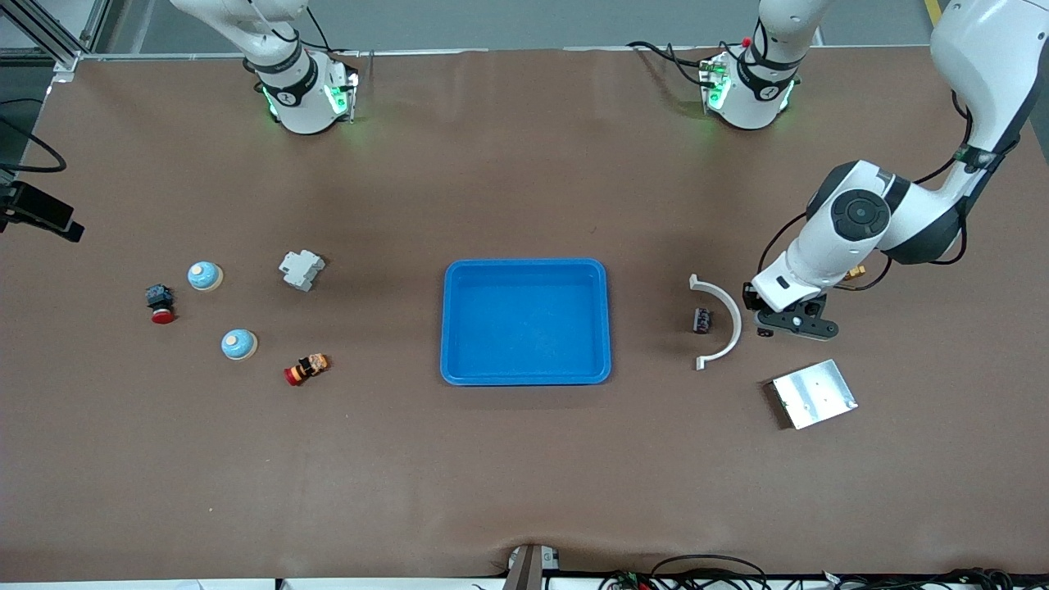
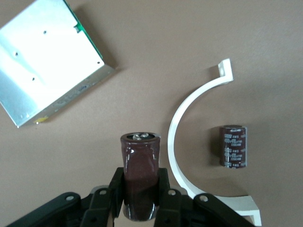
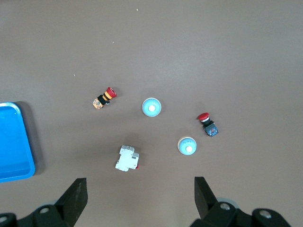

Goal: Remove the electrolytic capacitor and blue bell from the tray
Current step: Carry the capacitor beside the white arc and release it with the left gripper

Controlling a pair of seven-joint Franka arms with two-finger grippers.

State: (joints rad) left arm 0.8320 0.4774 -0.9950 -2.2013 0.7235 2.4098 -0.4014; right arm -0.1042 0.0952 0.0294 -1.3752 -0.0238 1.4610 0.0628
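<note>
My left gripper point(image 1: 791, 321) is shut on a dark brown capacitor point(image 2: 140, 161), low over the table between a white arc point(image 1: 725, 324) and a metal plate point(image 1: 814, 393). The left wrist view shows its fingers point(image 2: 118, 187) clamped on the can's lower end. A second capacitor point(image 1: 702, 319) lies inside the arc's curve and also shows in the left wrist view point(image 2: 233, 145). Two light blue bells point(image 1: 204, 275) point(image 1: 238, 344) sit near the right arm's end. My right gripper point(image 3: 140, 189) is open and empty, high over that area, at the left edge of the front view.
A blue tray point(image 1: 525, 321) sits mid-table, empty. A white breaker point(image 1: 301, 269), a black button with a red cap point(image 1: 160, 303) and a yellow button with a red cap point(image 1: 306, 369) lie around the bells.
</note>
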